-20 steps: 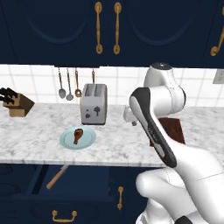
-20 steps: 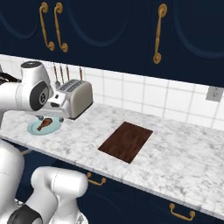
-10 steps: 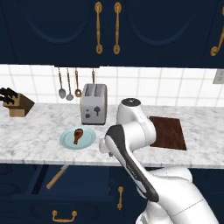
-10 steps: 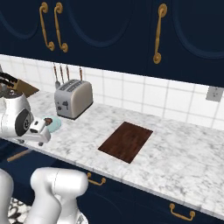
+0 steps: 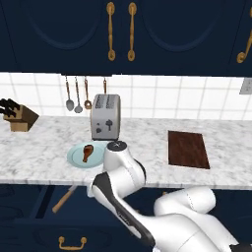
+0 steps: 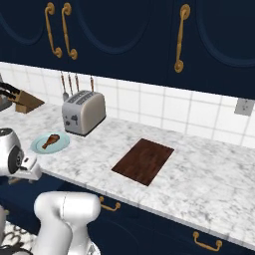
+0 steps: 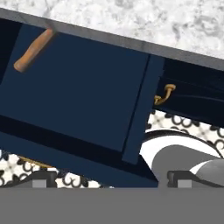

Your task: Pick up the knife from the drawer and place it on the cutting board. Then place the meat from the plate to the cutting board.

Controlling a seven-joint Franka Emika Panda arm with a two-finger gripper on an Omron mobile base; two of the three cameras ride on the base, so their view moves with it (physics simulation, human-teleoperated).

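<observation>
Scanning from the left of my left base view, I see a knife block (image 5: 18, 118) at the far end of the marble counter (image 5: 44, 147), then hanging utensils (image 5: 78, 96) on the tiled wall and a toaster (image 5: 105, 117). Just in front of the toaster sits the plate (image 5: 83, 155) with the meat (image 5: 87, 151) lying on it. Below the counter edge the drawer (image 5: 29, 206) stands pulled out, and the knife (image 5: 63, 199) lies inside it near the back, its tan handle showing while the blade runs under the counter lip. My arm bends down in front of the counter beside the plate. Further right, well apart from the plate, the cutting board (image 5: 188, 149) lies flat and bare.

On the hand view, the knife handle (image 7: 34, 50) sits at upper left in the open drawer (image 7: 83, 92), and my gripper (image 7: 109, 180) hangs above the drawer with its fingertips (image 7: 41, 179) spread wide, holding nothing.
</observation>
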